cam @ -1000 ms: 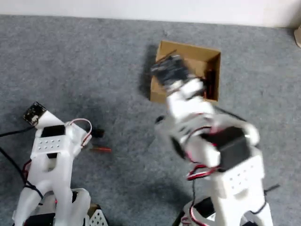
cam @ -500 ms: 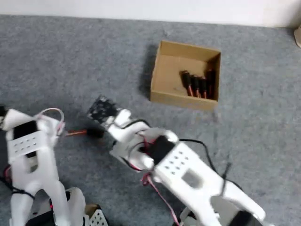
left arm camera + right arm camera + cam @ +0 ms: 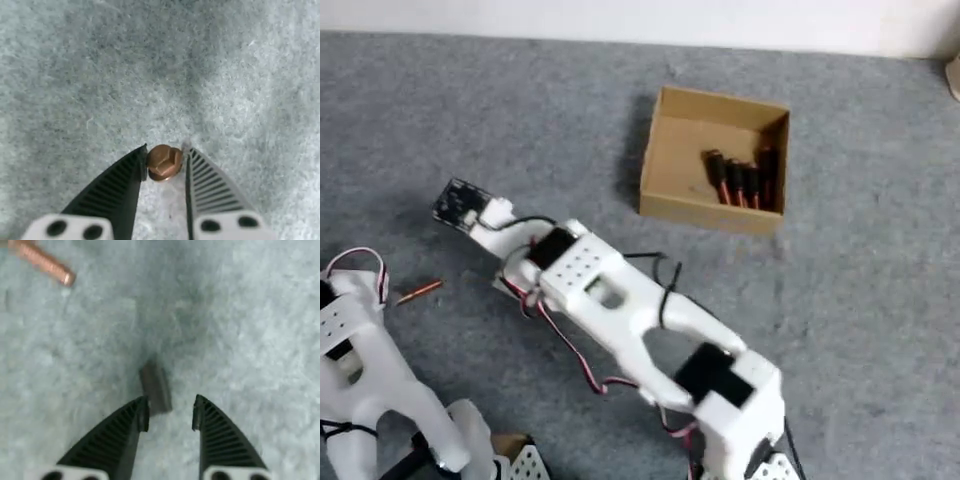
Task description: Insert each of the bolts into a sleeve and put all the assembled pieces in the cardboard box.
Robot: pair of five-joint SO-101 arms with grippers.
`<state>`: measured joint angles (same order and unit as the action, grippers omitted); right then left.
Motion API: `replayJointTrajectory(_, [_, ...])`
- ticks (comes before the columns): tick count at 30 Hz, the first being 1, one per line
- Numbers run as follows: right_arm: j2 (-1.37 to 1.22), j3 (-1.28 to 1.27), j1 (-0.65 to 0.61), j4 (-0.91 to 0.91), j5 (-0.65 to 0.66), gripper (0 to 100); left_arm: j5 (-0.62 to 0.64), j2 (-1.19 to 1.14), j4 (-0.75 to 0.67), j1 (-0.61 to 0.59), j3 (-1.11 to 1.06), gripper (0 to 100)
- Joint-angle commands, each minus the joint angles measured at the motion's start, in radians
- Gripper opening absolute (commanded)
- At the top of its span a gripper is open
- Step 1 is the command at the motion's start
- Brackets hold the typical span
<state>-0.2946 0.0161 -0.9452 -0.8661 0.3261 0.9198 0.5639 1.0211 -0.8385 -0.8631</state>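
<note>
We judge the step is joining 1 bolt [image 3: 164, 164] with 1 sleeve [image 3: 155, 386]. Our left gripper [image 3: 166, 153] pinches the bolt head; our right gripper [image 3: 171, 407] stands spread over the sleeve on the carpet [image 3: 250, 315] and must next close on it.

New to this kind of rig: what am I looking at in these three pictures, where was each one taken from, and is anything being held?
Two small white robot arms stand side by side on a grey table: the left arm and the right arm. One picture looks down from a fixed camera above. The other two come from a camera on each arm's wrist, looking along its claw. The left claw is closed on a copper bolt, seen head-on. The right claw is open, with a dark sleeve lying on the table at its fingertips. The cardboard box holds several finished bolt-and-sleeve pieces.
</note>
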Motion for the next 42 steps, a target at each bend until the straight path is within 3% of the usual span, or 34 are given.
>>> replayJointTrajectory(1, [-0.068, 0.131, -0.007, -0.007, 0.014, 13.5, -0.005, 0.016, 0.000, -0.013, 0.053, 1])
replayJointTrajectory(18, [-0.292, 0.202, 0.012, -0.035, -0.015, 18.1, -0.005, 0.016, 0.005, -0.013, 0.050, 1])
replayJointTrajectory(35, [-0.147, 0.189, -0.065, -0.107, -0.103, 18.1, -0.005, 0.016, 0.005, -0.013, 0.050, 1])
replayJointTrajectory(42, [-0.150, 0.108, -0.082, -0.044, -0.101, 18.1, -0.005, 0.016, 0.005, -0.015, 0.048, 1])
